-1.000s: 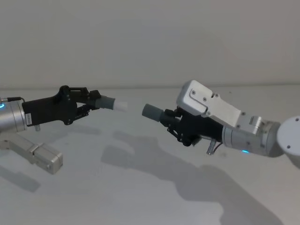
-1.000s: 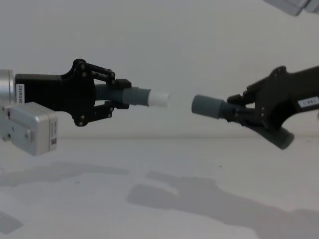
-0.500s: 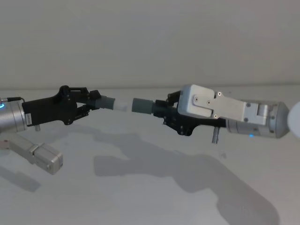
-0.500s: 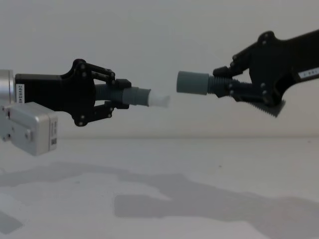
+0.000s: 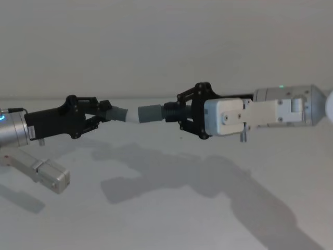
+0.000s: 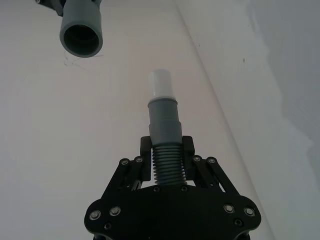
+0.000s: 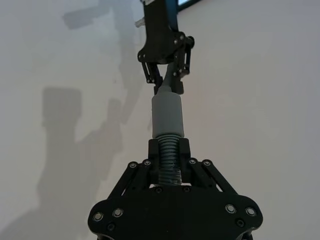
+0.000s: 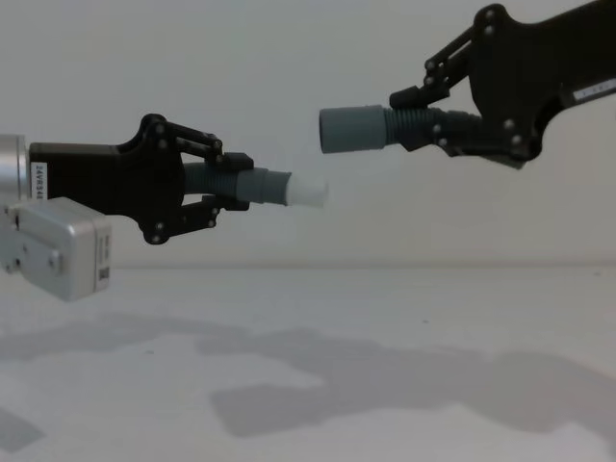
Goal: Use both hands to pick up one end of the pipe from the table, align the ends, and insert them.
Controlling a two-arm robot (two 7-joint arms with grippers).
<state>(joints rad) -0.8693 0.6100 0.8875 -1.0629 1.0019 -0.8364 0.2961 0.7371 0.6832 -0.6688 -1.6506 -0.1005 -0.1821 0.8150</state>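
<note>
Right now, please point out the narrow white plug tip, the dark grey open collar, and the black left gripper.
white plug tip (image 8: pixel 307 192), chest view, middle of tip.
open collar (image 8: pixel 351 129), chest view, smooth outer wall.
left gripper (image 8: pixel 231 185), chest view, between fingertips.

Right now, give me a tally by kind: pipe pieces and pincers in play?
Pipe pieces: 2, the white-tipped piece held in the left pincer, the longer piece held in the right pincer, both off the table, ends not joined.
Pincers: 2.
Total: 4.
</note>
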